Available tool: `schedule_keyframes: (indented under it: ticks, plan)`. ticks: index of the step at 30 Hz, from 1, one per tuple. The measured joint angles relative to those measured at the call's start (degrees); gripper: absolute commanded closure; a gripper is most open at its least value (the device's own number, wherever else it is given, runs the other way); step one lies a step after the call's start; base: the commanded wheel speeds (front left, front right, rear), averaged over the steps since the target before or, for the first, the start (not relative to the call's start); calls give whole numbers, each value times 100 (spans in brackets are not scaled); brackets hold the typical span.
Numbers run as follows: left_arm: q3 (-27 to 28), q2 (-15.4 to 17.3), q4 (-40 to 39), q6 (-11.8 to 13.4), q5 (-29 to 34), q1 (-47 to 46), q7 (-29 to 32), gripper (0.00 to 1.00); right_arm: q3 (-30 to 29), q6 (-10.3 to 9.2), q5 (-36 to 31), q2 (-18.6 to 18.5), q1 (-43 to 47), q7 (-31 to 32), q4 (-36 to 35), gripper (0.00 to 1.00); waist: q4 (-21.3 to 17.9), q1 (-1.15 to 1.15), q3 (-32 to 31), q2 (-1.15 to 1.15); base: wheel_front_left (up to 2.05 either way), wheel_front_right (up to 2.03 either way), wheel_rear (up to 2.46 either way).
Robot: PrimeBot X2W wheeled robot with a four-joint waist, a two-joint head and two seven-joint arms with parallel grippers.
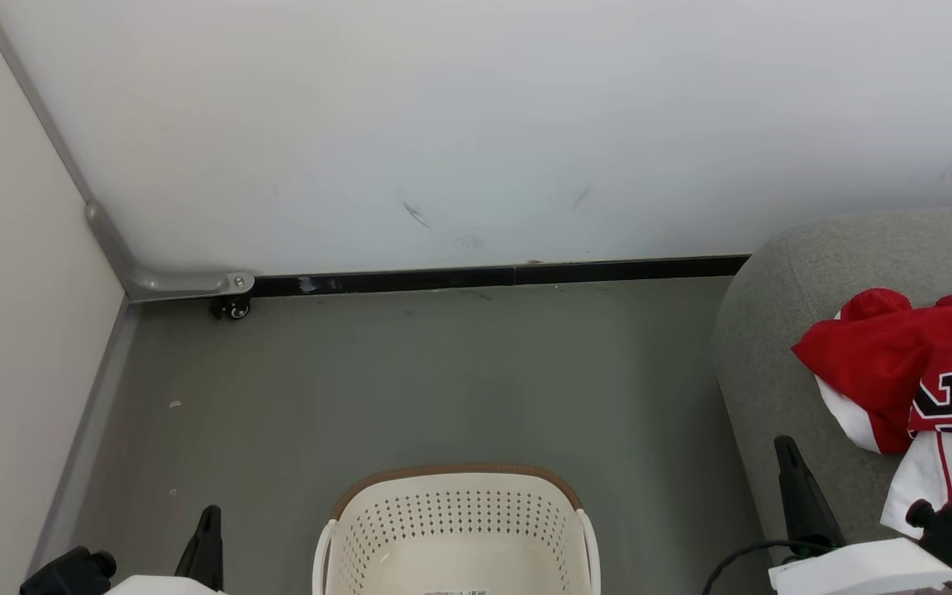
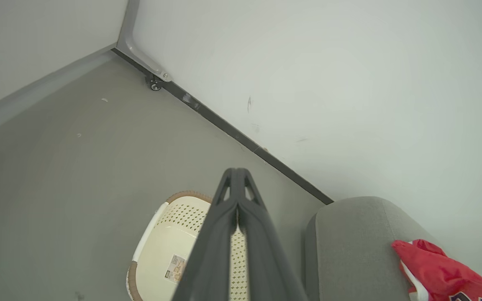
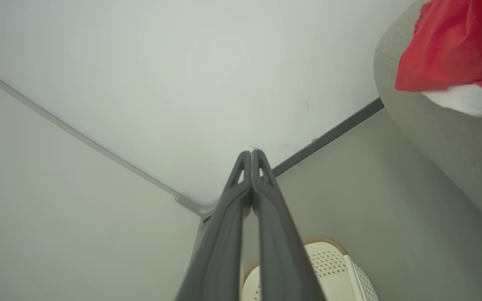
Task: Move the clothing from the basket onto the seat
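White walls [image 1: 476, 124] meet grey floor [image 1: 443, 372], black skirting [image 1: 525, 273].

Right gripper [image 3: 251, 155] closed, clothing [image 3: 446, 50] lying on the seat [image 3: 442, 142]

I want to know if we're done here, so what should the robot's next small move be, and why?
Probably just tilt the head down slightly to check the near end of the basket. Its visible bottom is bare apart from the label, the clothing lies on the seat, and the left gripper and right gripper are shut, holding nothing.
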Motion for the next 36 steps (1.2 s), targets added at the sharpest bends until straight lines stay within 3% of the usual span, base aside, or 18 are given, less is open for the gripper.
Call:
schedule_keyframes:
  ticks: [6, 22, 36]
  plan:
    - [111, -76, -1, -103, -352, -53, 86, 100, -40, 0, 424, -21, -11, 98, -9, 100, 10, -7, 10, 0, 0, 0, 0]
    - [444, -265, 3, -447, -1322, -204, 385, 100, -197, 0, 1639, -64, -164, 332, -33, 100, 38, -75, 103, 0, 0, 0, 0]
    - [711, -409, 29, -758, -2174, -325, 591, 100, -333, 0, 2651, -92, -254, 476, -62, 100, 61, -92, 178, 0, 0, 0, 0]
